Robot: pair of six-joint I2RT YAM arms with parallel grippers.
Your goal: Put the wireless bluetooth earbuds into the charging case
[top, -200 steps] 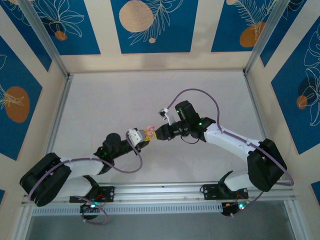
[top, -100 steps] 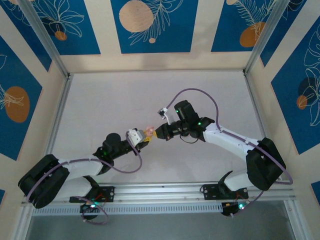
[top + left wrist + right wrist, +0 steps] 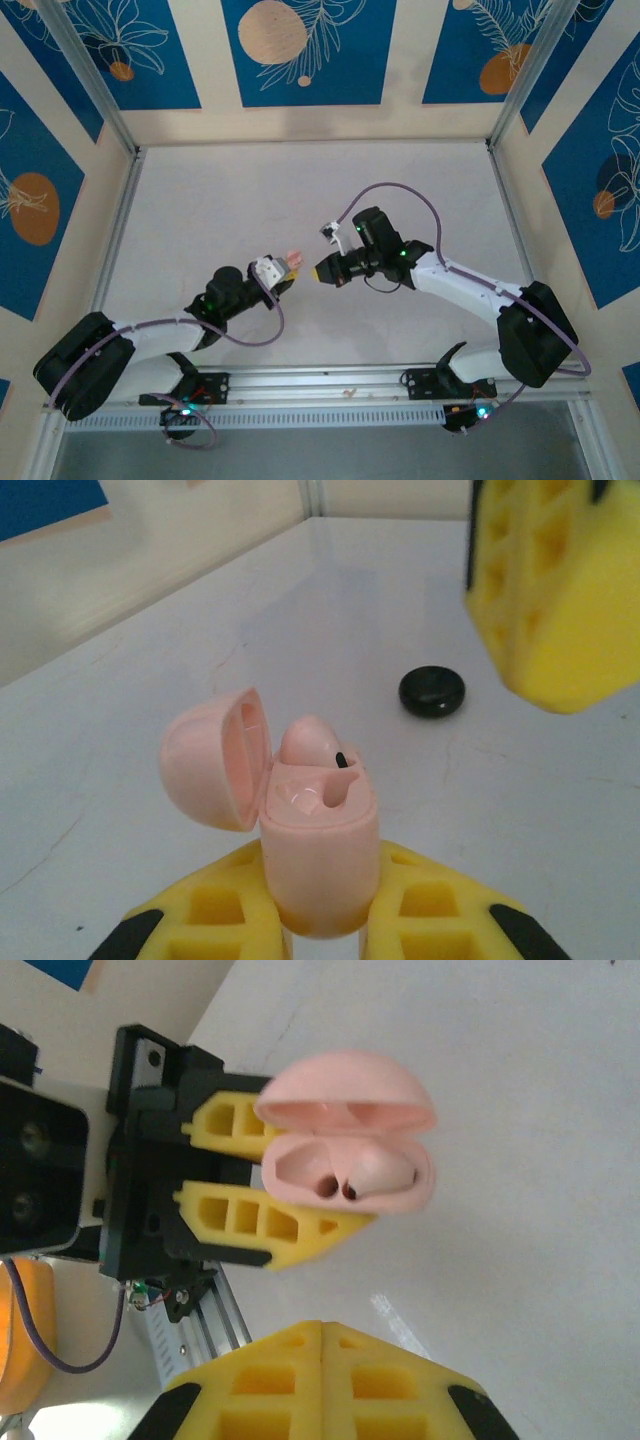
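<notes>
- Top view: my left claw (image 3: pixel 286 266) clamps the charging case (image 3: pixel 293 259); my right claw (image 3: pixel 321 270), fingers together and empty, hovers just beside.
- Left wrist: a pale earbud (image 3: pixel 308 745) sits inside the case; tiny, light and slick, I judge.
- Right wrist: lid (image 3: pixel 345 1082) open; best gripped low on the hard body.

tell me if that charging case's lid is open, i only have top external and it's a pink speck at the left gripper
Observer: Yes. In the left wrist view the charging case stands upright between the left gripper fingers, with its lid hinged open to one side.
Operator: any earbud in it yet
Observer: One pale pink earbud sits in a slot. In the right wrist view the slot beside it looks empty.
</notes>
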